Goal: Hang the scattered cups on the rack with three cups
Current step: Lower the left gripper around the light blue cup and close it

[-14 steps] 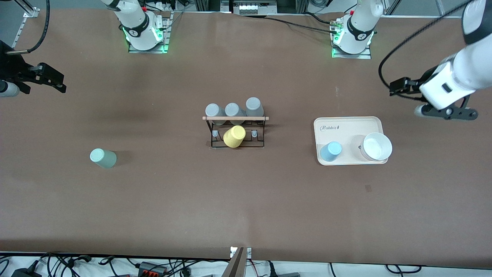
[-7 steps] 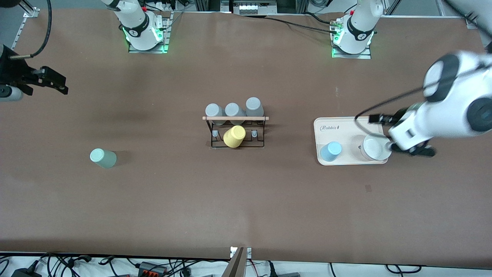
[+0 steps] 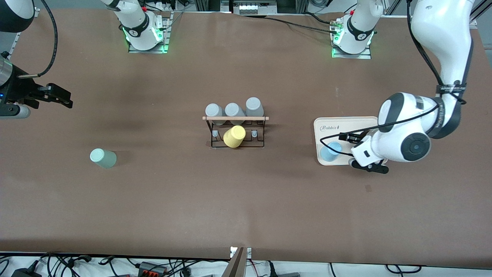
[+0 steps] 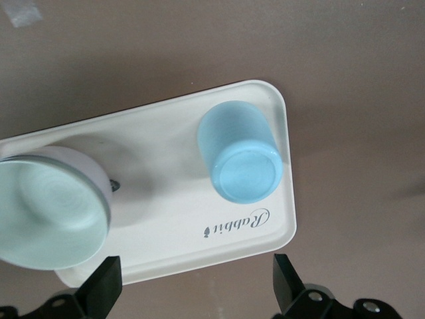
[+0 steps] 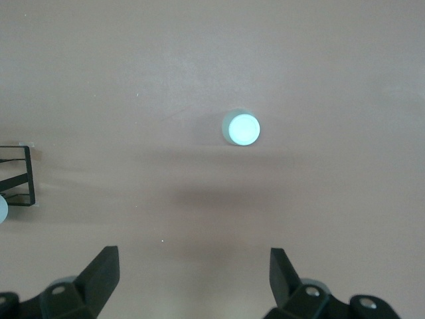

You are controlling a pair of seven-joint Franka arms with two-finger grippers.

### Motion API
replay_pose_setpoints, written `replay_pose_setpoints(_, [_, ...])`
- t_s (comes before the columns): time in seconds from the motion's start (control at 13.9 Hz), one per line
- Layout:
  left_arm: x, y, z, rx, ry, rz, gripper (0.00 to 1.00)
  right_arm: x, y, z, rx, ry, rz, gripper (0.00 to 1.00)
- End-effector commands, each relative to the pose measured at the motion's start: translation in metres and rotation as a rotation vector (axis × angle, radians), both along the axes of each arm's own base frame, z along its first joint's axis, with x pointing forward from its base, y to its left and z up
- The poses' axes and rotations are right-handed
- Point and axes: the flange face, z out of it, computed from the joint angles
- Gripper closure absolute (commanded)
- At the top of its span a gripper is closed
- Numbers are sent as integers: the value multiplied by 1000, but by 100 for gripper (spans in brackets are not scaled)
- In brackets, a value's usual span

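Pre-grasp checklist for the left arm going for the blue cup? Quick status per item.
1. Left gripper open: ok, fingers spread wide in the left wrist view.
2. Left gripper over the tray, at the blue cup: ok, but not down around it yet.
3. Blue cup standing bottom-up on the tray: ok.
4. White bowl clear of the cup: ok, a gap shows between them.
5. Free pegs on the rack: ok, one shows each side of the yellow cup.
6. Right gripper out of the way: ok, open and waiting above the table's right-arm end; mint cup untouched.
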Motion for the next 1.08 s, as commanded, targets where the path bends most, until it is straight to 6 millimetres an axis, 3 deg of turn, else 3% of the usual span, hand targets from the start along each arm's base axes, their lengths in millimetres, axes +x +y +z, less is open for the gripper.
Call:
replay_pose_setpoints(0.0, [-17,-14,-11,-26,-28,-4,0,-5,4,9,12,16,-16,0])
replay_pose_setpoints(0.36, [-19,-29,-35,-25,-45,20,0,-16,11,19,12,38,12,0])
replay_pose_setpoints(1.01, [-10,-39,-63,-45,-80,21,0,-9,9,3,2,70,12,0])
